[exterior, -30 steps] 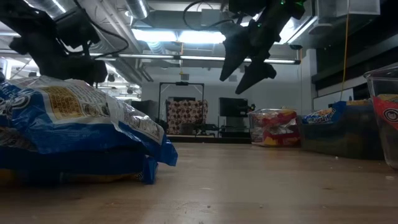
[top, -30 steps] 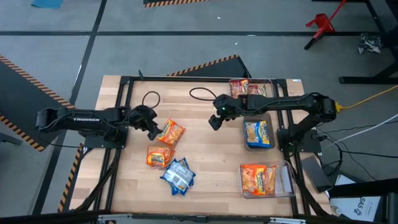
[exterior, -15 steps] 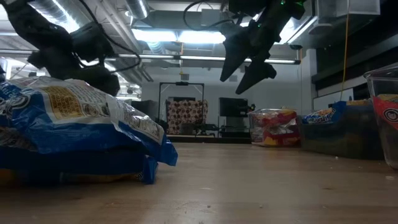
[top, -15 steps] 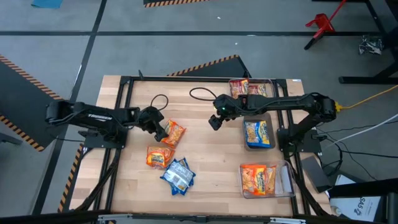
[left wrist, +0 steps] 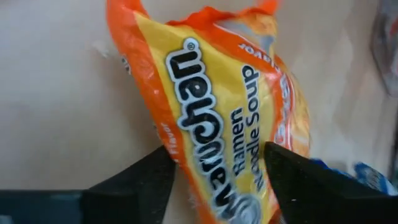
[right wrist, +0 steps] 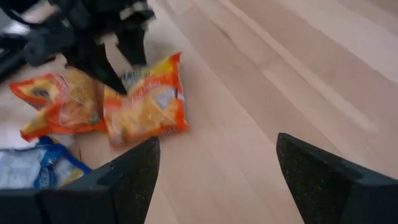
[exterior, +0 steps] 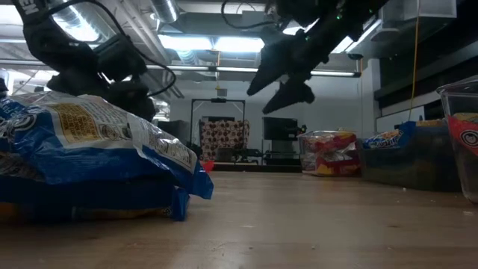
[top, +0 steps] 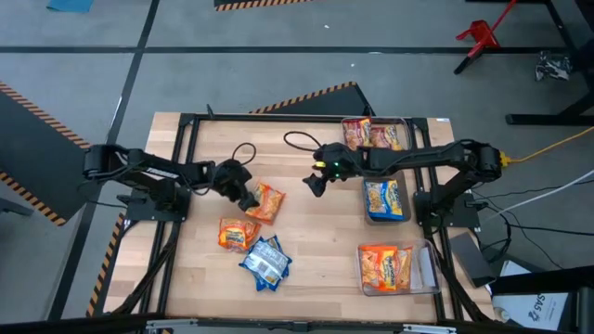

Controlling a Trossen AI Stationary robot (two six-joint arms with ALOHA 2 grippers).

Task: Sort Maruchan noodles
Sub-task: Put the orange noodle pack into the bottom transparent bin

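Note:
An orange Maruchan packet lies flat on the wooden table, left of the middle. My left gripper is open, slants down at the packet's left end, and has a finger on each side of that end. A second orange packet and a blue-and-yellow one lie nearer the front edge. My right gripper hangs open above the bare table middle, holding nothing. In the right wrist view the first orange packet lies ahead of it. My left gripper straddles the orange packet's left end, coming slantwise from the table's left and above. The packet fills the gap between the two fingers and lies flat on the table. I cannot tell whether the fingers touch it.
Three bins stand along the right side: a far one with red and orange packets, a middle one with blue packets, a near one with orange packets. Black cable loops stick out from my grippers over the table. Bare wood lies between packets and bins.
My left gripper has gone down and toward the table's right edge, tipping further downward, until its open fingers straddle the orange packet's left end. My right gripper has tipped upward while staying above the table's middle.

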